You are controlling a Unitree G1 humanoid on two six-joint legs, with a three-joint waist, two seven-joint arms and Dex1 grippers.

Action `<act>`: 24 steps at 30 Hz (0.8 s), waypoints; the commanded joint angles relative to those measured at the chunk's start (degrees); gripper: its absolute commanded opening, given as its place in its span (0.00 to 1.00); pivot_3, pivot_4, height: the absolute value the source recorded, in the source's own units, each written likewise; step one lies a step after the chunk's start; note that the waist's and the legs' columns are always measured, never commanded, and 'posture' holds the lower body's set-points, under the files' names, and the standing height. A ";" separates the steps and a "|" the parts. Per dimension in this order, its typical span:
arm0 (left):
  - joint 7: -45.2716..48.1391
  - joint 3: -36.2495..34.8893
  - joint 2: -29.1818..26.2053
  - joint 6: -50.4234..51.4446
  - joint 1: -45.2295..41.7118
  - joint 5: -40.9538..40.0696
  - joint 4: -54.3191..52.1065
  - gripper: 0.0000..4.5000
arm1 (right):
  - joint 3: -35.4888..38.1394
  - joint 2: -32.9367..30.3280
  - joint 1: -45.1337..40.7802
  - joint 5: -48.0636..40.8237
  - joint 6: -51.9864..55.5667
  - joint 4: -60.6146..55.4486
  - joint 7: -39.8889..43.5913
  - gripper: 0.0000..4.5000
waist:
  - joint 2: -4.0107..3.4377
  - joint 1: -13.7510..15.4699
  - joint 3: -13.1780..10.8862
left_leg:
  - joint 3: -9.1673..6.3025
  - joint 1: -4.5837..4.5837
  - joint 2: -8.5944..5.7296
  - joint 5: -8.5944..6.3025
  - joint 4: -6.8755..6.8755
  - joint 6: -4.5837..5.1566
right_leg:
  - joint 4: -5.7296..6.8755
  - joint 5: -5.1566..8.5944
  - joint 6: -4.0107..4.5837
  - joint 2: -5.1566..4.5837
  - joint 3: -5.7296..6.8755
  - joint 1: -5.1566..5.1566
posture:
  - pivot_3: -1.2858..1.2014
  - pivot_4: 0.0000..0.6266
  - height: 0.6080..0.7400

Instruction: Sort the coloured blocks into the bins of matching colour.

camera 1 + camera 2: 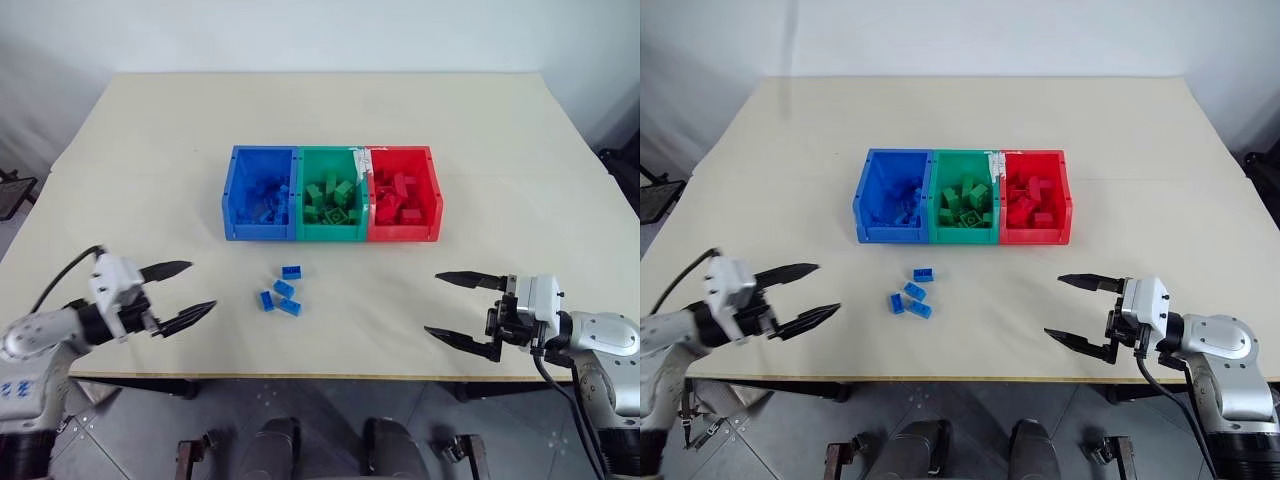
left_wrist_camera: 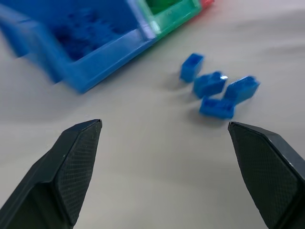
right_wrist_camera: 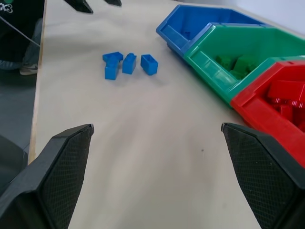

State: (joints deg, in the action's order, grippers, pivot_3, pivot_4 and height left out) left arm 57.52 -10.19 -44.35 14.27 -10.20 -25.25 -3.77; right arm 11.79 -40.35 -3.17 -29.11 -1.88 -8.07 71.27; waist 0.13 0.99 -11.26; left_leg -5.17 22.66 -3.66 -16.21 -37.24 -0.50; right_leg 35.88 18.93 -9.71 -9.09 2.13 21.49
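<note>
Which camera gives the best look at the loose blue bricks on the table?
The left wrist view: the loose blue bricks sit close and unobstructed beyond the open left hand, all four separable. The right wrist view shows them farther off near the table edge. The two eye views show them small, in front of the blue bin.

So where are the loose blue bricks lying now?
In the left eye view, four loose blue bricks lie clustered on the table, just in front of the blue bin, nearer the left gripper than the right.
</note>
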 commanded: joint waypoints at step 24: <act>0.06 27.81 9.61 14.33 -32.54 19.15 14.26 1.00 | 3.58 -0.32 8.81 -1.21 0.81 -12.11 -8.09 1.00 | 0.03 0.27 -0.01 | 0.04 0.11 -0.04 0.00 -0.04 -0.04 | 0.00 -0.01 -0.02 0.36 -0.05 0.04 | 0.52 0.24 1.00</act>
State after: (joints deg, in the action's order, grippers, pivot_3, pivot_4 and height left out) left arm 56.85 17.15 -33.84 29.27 -42.20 -7.39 10.03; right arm 13.83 -40.18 5.35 -28.99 -1.09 -17.95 63.39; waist 0.15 1.27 -11.27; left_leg -5.12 22.77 -3.70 -16.21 -37.29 -0.54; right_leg 35.88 18.92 -9.72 -8.73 2.08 21.53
